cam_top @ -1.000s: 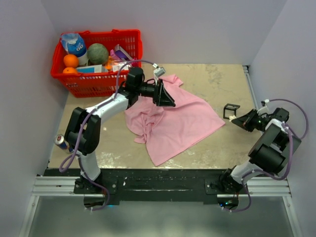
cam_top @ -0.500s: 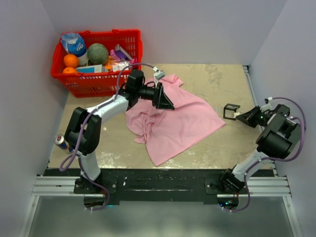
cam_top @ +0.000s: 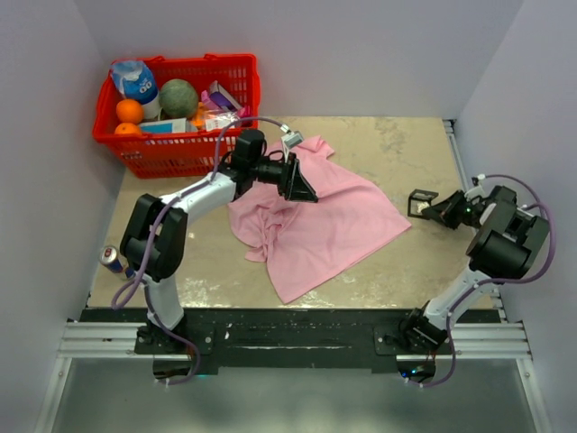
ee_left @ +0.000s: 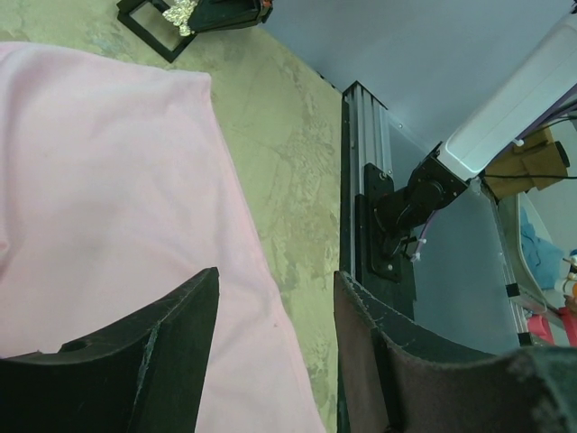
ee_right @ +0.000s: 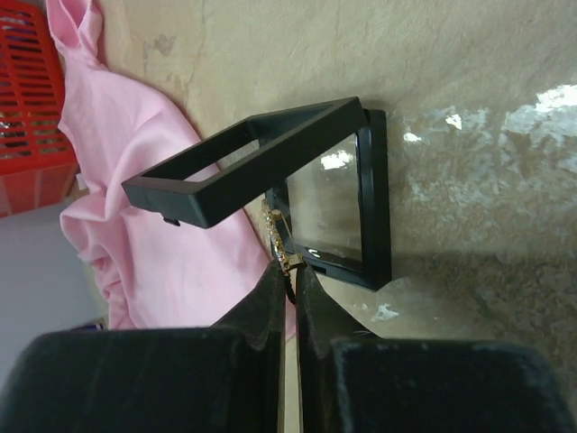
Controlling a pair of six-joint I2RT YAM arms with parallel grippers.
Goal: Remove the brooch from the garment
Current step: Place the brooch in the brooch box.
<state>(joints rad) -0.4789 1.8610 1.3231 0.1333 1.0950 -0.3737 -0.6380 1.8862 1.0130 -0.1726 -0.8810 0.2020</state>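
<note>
The right claw (cam_top: 439, 210) sits at the far right of the counter (cam_top: 388, 144) in the top view, its tips right up against a small black case (cam_top: 420, 202) that lies just beyond the garment's right edge. The brooch shows from up here as a small pale cluster at the claw's tips. The left claw (cam_top: 305, 188) hangs over the upper part of the garment (cam_top: 334, 225), a pink T-shirt spread in loose folds mid-counter. A red basket (cam_top: 171, 158) of groceries stands at the far left corner, and a drink can (cam_top: 112, 259) stands near the left arm's base.

From the left wrist, the left claw (ee_left: 275, 298) has its two dark fingers (ee_left: 171, 343) standing apart with nothing between them, only pink cloth (ee_left: 108, 180) below. At the top edge of this view the brooch (ee_left: 183, 12) shows as a pale gold cluster at the tip of the right claw (ee_left: 206, 13), beside the black case (ee_left: 149, 20) and clear of the shirt.

From the right wrist, the right claw (ee_right: 290, 271) is pressed together on the brooch (ee_right: 278, 236), which pokes out past the fingertips as a thin gold strip. It lies at the near edge of the case (ee_right: 371, 207), which is hinged open (frame lid tilted up, clear film showing in the base). The garment (ee_right: 153, 189) lies behind, not touching the brooch, with the basket (ee_right: 27, 99) beyond it.
</note>
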